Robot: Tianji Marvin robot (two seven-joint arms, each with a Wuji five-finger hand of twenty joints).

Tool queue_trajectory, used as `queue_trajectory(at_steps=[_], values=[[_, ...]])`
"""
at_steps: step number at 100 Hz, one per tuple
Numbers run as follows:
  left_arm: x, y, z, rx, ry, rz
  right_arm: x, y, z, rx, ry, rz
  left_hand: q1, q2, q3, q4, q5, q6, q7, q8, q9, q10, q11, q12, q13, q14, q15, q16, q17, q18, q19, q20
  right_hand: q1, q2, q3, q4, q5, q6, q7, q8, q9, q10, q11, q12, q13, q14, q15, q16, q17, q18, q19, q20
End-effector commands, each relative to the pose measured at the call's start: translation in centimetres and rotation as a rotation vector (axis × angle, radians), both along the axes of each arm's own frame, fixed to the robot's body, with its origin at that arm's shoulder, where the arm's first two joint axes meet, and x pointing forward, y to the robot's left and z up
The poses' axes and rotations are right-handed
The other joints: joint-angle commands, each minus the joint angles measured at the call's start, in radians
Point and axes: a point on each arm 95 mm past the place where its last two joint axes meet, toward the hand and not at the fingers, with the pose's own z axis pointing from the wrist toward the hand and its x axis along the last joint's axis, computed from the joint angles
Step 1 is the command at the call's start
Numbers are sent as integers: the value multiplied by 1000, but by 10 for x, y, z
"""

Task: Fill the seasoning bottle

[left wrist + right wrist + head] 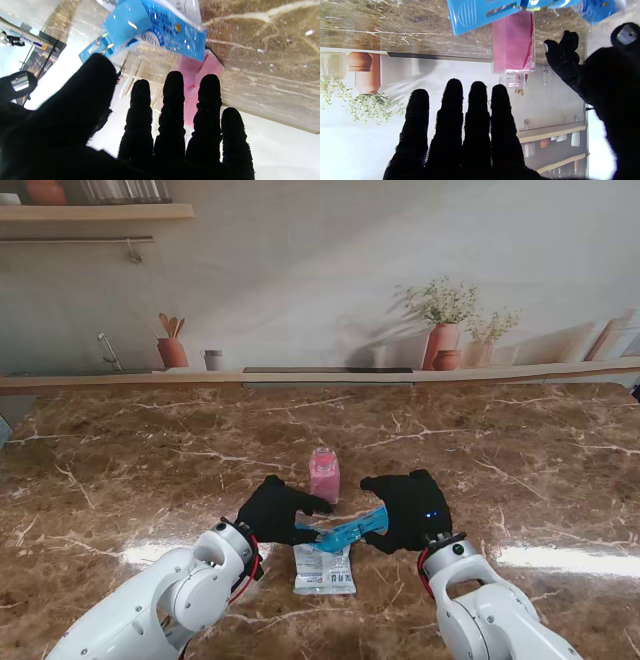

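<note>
The worktop (120, 470) is glossy brown marble, mottled in lighter tan and crossed by thin white veins. The seasoning bottle (324, 474) is clear with a pink fill and a paler, see-through top. The refill pouch (325, 565) is white with small dark print and a bright blue upper band (352, 532) carrying white lettering. The left hand (277, 510) and right hand (411, 510) wear black gloves with a fine nubbed texture; the arms (180, 590) are glossy white with red trim at the wrists.

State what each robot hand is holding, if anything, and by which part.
Both are open and hold nothing, near the bag's blue top strip: left robot hand at the left end, right robot hand at the right end. Exact finger contact is unclear.
</note>
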Motion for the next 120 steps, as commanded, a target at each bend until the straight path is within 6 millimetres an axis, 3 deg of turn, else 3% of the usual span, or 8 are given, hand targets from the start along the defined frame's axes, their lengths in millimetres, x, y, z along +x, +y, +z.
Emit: queue_trajectory(at_steps=[1, 16, 26, 31, 57, 82, 91, 120], values=[[-5, 1, 2, -26, -14, 13, 3, -2, -2, 24, 14, -21, -59, 49, -40, 47, -29, 25, 544, 0, -30, 5, -5, -16, -29, -28, -31, -24, -16, -33, -39, -37, -3, 10, -8, 42, -39, 27, -5, -15, -27, 18, -9, -20, -26, 15, -11, -33, 9, -25, -26, -24], [-7, 10, 9, -91, -29, 74, 10, -3, 2, 111, 13, -35, -96, 107, -85, 101, -29, 57, 472, -4, -53, 21, -26, -33, -36, -19, -54, -58, 22, -23, -42, -101, 12, 9, -9, 46, -59, 47, -5, -18, -54, 28, -7, -31, -38, 20, -21, -57, 32, -42, -44, -89], [-7, 18, 12, -130, -30, 115, 16, -1, 3, 173, 12, -40, -103, 127, -135, 107, -45, 77, 418, -25, -77, 32, -42, -46, -53, -7, -78, -87, 39, -25, -38, -143, 17, 6, -2, 46, -94, 74, -16, -21, -89, 39, -11, -44, -54, 26, -36, -84, 36, -53, -53, -140], [-7, 21, 13, -149, -31, 135, 21, 0, 4, 193, 8, -44, -105, 133, -159, 111, -50, 82, 401, -33, -91, 35, -47, -51, -57, -21, -88, -100, 38, -28, -41, -163, 16, -3, 1, 45, -111, 88, -22, -23, -109, 46, -15, -50, -63, 28, -40, -93, 32, -56, -52, -154], [-5, 39, 17, -196, -28, 206, 50, -4, 3, 375, 91, -1, -103, 147, -195, 117, -56, 96, 396, -32, -113, 43, -52, -55, -79, -20, -98, -115, 28, -48, -41, -190, 6, -137, 108, 11, -307, 210, -125, -46, -323, 107, -53, -124, -211, 42, -106, -187, -72, -77, -113, -252], [-5, 49, 14, -213, -30, 243, 81, -14, -1, 531, 238, 79, -102, 159, -229, 122, -70, 102, 376, -38, -148, 40, -73, -72, -112, -28, -129, -147, 10, -62, -59, -226, -16, -171, 143, -6, -481, 276, -196, -32, -516, 140, -71, -187, -377, 32, -151, -253, -166, -120, -216, -321], [-6, 53, 14, -209, -34, 252, 91, -16, -4, 583, 288, 100, -101, 161, -236, 123, -70, 100, 372, -39, -152, 39, -75, -75, -117, -31, -134, -154, 6, -60, -62, -232, -16, -180, 148, -10, -455, 279, -302, -46, -562, 142, -60, -214, -422, 23, -154, -283, -186, -132, -244, -342], [-5, 59, 13, -203, -34, 270, 122, -19, -15, 666, 440, 161, -96, 164, -253, 126, -69, 99, 368, -40, -157, 38, -80, -83, -120, -34, -139, -168, 3, -61, -58, -240, -13, -207, 163, -17, -449, 277, -323, -101, -581, 136, -62, -231, -459, 11, -157, -296, -216, -133, -266, -348]])
